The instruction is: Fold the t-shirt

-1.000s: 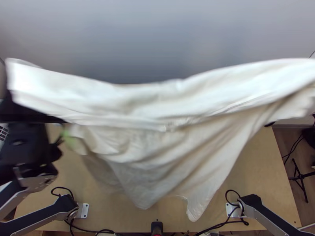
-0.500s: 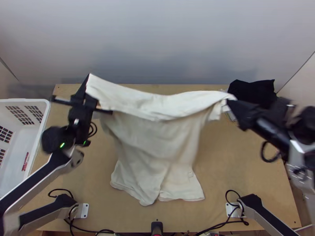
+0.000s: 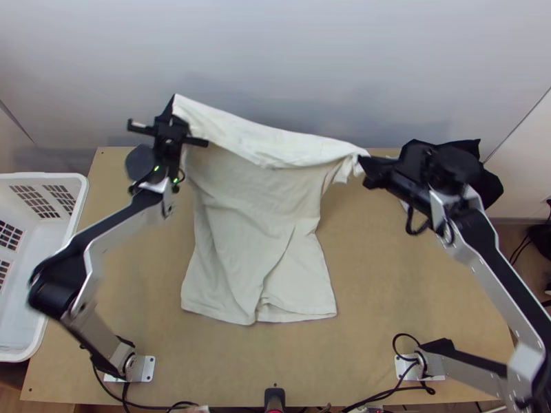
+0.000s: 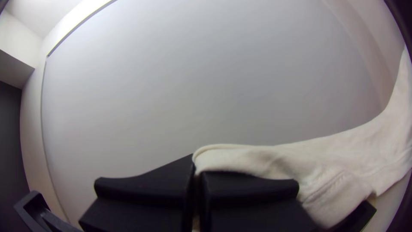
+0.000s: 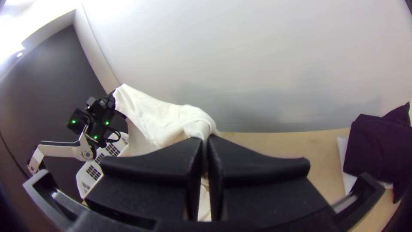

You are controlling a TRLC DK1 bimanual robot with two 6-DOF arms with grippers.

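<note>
holding t-shirt (image 3: 255,220) lifted, far edge pinched in left pincer (image 4: 197,169) and right pincer (image 5: 207,139); apparently yet to lay flat, fold.

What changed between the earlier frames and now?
The t-shirt has moved away from the camera toward the far wall, its hem drawing back from the table's near edge. The left gripper and right gripper travelled with it, both still holding it. The white basket stayed put.

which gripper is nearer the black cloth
Right: the right gripper is just to one side of the black cloth; the left gripper is across the shirt from it.
</note>
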